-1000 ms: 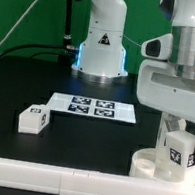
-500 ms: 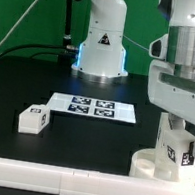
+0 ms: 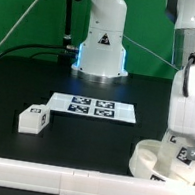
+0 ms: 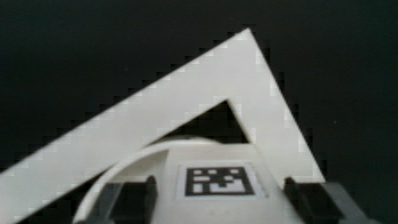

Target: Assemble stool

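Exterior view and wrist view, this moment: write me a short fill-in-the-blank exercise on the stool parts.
1. The pincer is ___ on a tagged leg.
2. That leg is at the round seat, on the exterior view's ___ side.
3. A loose leg lies to the exterior view's ___ of the marker board.
Missing words: shut; right; left.

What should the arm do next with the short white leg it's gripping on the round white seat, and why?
Probably twist the short white tagged plastic leg down into its socket. The gripper is shut on it, and it stands on the round white disc seat; the joint itself is hidden, so seating can't be confirmed.
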Motion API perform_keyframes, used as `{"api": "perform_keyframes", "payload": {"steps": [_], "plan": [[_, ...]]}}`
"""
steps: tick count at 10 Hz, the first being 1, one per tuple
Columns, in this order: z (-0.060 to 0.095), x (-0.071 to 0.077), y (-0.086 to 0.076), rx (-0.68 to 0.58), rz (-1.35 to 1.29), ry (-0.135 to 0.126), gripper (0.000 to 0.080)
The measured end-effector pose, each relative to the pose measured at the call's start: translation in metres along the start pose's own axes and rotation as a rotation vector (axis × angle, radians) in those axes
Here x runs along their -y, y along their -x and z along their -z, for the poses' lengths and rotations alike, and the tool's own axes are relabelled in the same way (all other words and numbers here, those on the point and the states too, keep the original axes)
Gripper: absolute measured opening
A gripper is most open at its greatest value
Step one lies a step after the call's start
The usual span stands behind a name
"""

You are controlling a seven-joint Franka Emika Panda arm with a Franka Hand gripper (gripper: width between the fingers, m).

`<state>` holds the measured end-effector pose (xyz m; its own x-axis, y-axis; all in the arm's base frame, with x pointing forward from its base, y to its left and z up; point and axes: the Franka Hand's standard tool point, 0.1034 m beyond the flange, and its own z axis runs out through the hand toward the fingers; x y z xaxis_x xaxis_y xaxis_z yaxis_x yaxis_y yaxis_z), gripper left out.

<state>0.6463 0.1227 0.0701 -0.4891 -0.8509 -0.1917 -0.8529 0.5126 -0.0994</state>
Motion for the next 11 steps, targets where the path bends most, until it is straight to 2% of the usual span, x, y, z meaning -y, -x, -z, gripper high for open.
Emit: {"api": "perform_keyframes", "payload": {"steps": [1, 2, 5, 6, 7, 8, 9, 10, 11], "plan": [[-0.001, -0.002, 0.005, 0.04, -0.071, -0.054, 0.0337], [-0.001, -0.005, 0.004, 0.042, -0.046, -0.06, 0.0337], [-0.001, -0.006, 0.002, 0.042, -0.05, -0.062, 0.0337], [-0.001, -0.006, 0.002, 0.041, -0.031, -0.063, 0.0523], [-0.001, -0.006, 0.002, 0.04, -0.003, -0.063, 0.0523], [0.0, -0.006, 0.003, 0.04, 0.014, -0.062, 0.0627], [0.008, -0.005, 0.005, 0.048, 0.181, -0.046, 0.0643], [0.019, -0.001, 0.008, 0.06, 0.362, -0.049, 0.0643], [0.025, -0.001, 0.01, 0.065, 0.539, -0.039, 0.0648]]}}
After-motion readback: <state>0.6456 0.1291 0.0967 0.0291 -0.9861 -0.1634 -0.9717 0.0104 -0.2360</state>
